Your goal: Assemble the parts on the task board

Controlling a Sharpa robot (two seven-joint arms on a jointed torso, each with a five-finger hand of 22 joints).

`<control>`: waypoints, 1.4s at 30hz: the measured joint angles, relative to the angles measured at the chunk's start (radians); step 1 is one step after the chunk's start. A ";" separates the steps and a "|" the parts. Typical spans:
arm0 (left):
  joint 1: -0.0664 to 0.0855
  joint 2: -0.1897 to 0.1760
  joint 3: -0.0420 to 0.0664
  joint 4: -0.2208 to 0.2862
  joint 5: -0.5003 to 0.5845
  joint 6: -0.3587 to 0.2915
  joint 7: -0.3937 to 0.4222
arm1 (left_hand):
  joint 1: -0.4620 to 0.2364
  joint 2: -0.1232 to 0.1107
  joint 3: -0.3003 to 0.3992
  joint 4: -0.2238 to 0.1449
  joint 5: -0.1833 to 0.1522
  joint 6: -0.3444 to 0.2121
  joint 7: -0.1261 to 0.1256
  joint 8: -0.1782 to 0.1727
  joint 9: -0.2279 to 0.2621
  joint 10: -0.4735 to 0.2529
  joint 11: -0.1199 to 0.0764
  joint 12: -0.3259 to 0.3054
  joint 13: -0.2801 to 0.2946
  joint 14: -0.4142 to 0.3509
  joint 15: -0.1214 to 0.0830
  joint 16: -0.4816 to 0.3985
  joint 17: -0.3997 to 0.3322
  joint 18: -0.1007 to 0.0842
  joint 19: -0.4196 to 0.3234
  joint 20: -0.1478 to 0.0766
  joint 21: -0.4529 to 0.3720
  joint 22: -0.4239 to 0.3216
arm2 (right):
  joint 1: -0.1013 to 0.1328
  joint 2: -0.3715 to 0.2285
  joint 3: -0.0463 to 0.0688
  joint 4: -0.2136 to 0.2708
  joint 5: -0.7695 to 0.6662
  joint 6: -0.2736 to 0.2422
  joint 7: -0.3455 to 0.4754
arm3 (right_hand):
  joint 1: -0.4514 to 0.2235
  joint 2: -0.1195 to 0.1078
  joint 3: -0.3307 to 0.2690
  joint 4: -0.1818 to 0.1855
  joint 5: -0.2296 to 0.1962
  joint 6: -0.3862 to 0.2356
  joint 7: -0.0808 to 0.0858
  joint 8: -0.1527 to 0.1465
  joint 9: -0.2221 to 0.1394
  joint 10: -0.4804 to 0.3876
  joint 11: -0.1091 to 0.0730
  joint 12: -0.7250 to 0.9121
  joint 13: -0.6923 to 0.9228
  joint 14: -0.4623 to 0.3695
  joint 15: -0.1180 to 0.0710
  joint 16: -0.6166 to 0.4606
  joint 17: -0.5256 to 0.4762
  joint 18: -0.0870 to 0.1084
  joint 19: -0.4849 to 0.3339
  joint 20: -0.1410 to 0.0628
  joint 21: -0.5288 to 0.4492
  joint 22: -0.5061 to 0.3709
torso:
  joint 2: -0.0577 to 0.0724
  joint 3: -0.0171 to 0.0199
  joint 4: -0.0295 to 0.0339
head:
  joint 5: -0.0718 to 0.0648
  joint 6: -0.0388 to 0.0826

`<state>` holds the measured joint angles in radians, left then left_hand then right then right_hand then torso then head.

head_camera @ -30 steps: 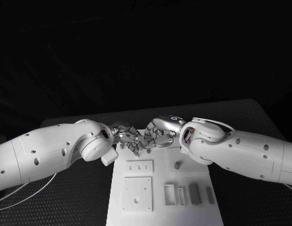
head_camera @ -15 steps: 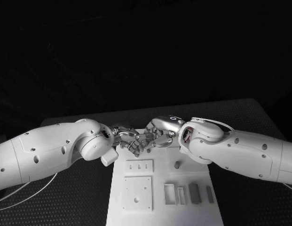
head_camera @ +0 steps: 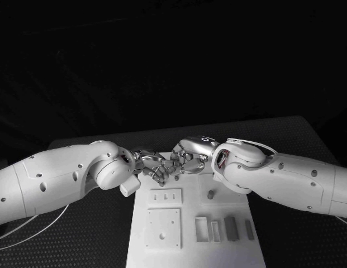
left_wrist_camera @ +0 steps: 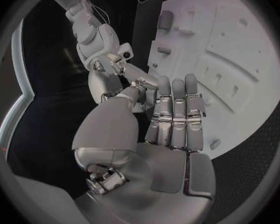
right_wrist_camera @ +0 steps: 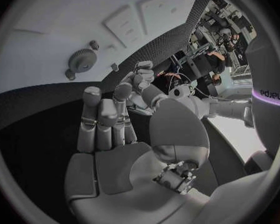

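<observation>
The shiny silver left hand (head_camera: 151,165) and the shiny silver right hand (head_camera: 188,161) meet fingertip to fingertip over the far end of the flat white task board (head_camera: 246,252). In the left wrist view the left hand (left_wrist_camera: 154,134) has its long fingers lying straight and side by side, with the fat rounded thumb bent across toward the tips of the other hand. In the right wrist view the right hand (right_wrist_camera: 124,139) has its fingers bent, and its big smooth thumb leans in toward the left hand's tips. I cannot tell if either hand has a part pinched where the tips meet; that spot is too small and hidden.

Both hands are made of hard metal blocks with dark lines between them. Behind them come the fat smooth white arms, dotted with small dark holes.

The board lies in the middle of the bumpy black table mat (head_camera: 76,240). On it there is a small flat plate with three slots (head_camera: 166,197), a bigger square plate with a hole (head_camera: 162,228), and a row of two open white frames and two grey blocks (head_camera: 222,229) just beside it. A small grey peg (head_camera: 210,195) stands alone near the right arm. In the right wrist view a round grey gear (right_wrist_camera: 82,60) with tiny teeth sits on the board.
</observation>
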<state>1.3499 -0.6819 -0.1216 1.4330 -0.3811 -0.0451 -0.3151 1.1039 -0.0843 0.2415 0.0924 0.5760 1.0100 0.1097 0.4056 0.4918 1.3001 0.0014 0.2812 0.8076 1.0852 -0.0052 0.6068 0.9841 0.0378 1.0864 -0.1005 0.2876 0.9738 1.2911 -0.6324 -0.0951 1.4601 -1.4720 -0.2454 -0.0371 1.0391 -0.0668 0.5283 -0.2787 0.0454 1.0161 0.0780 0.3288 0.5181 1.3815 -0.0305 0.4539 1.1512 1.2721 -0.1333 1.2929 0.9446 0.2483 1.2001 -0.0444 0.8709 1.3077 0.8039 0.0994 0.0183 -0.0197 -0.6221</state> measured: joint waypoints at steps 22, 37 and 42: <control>-0.001 0.000 -0.002 -0.005 0.050 -0.008 -0.007 | -0.428 0.026 0.274 -0.348 -0.101 -0.004 -0.004 0.045 -0.025 -0.023 0.016 0.097 -0.048 -0.004 -0.004 0.051 -0.049 -0.007 0.005 -0.009 0.000 0.080 | -0.001 0.001 0.001 -0.001 0.001 0.001 0.006 | 0.002 0.002 0.000 0.000 0.000 -0.002 0.001 0.001 0.001 0.000 0.000 0.000 0.000 0.001 0.002 0.000 0.000 0.000 -0.002 0.002 0.000 0.000 | 0.000 0.0000 0.0001 | 0.000 -0.002; -0.001 0.002 -0.002 -0.009 0.051 -0.007 -0.010 | -0.372 0.082 0.303 -0.377 -0.089 -0.005 -0.005 0.056 -0.030 -0.023 0.016 0.114 -0.057 -0.004 -0.004 0.063 -0.056 -0.008 0.005 -0.009 0.000 0.097 | -0.002 0.000 0.001 -0.001 0.001 0.001 0.008 | 0.002 0.002 0.000 0.000 0.000 0.000 -0.001 0.001 0.001 0.000 0.000 0.000 0.000 0.002 0.002 0.000 0.000 0.000 -0.002 0.002 0.000 0.000 | 0.000 -0.0001 -0.0001 | 0.000 -0.004; -0.002 0.002 -0.002 -0.009 0.052 -0.007 -0.010 | -0.368 0.086 0.303 -0.377 -0.089 -0.006 -0.005 0.060 -0.031 -0.023 0.016 0.114 -0.057 -0.004 -0.004 0.063 -0.057 -0.008 0.005 -0.009 -0.004 0.098 | -0.003 0.000 0.001 -0.001 0.001 0.002 0.009 | 0.002 0.002 0.000 0.000 0.000 0.000 -0.001 0.000 0.002 0.000 0.000 0.000 0.000 0.002 0.002 0.000 0.000 0.000 -0.002 0.002 0.000 0.000 | 0.000 -0.0001 -0.0005 | -0.001 -0.005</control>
<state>1.3483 -0.6801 -0.1238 1.4245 -0.3293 -0.0522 -0.3249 0.7356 0.0014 0.5443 -0.2844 0.4870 1.0045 0.1042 0.4661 0.4609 1.2774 0.0176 0.3949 0.7503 1.0809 -0.0093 0.6698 0.9276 0.0298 1.0918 -0.1091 0.2833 1.0715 1.2885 -0.6324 -0.0938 1.4595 -1.4712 -0.2437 -0.0286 1.0413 -0.0646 0.5282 -0.2787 0.0454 1.0166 0.0772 0.3288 0.5196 1.3815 -0.0305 0.4539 1.1510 1.2739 -0.1314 1.2929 0.9446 0.2484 1.1983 -0.0426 0.8709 1.3077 0.8038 0.0993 0.0178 -0.0202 -0.6267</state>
